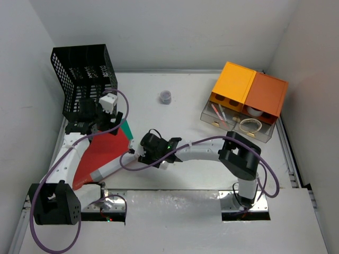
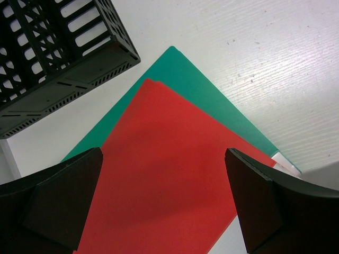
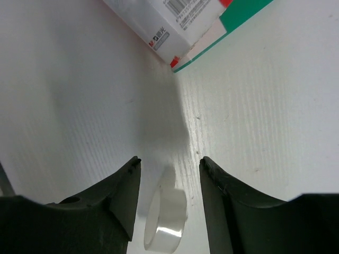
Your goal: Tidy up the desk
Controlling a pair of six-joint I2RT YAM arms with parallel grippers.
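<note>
Overhead, white rectangular desk (image 1: pixel 180 119) with metal rail edges, filling the floor between plain white walls. Carries a black mesh rack (image 1: pixel 85 74) at far left, orange drawer boxes (image 1: pixel 249 90) at far right, and a small purple jar (image 1: pixel 166 97) near the back. Near the left side, a red folder (image 1: pixel 103 151) lying flat on a green folder (image 1: pixel 126 129), just beside the rack.

Left gripper (image 2: pixel 164 153) spread wide, holding nothing, poised above the red folder; contact with it cannot be told. Right gripper (image 3: pixel 169 161) partly apart, fingers low over the bare desk, a clear tape ring (image 3: pixel 167 217) standing on edge between them; whether either finger touches it cannot be told. Beyond the fingertips, a corner of the green folder with a white printed pack (image 3: pixel 169 21).

Left arm reaching forward from its near-left base, wrist bent down over the folders. Right arm rising from its near-right base, elbow bent, forearm stretched leftward across mid-desk, ending just beside the folders' right edge.
</note>
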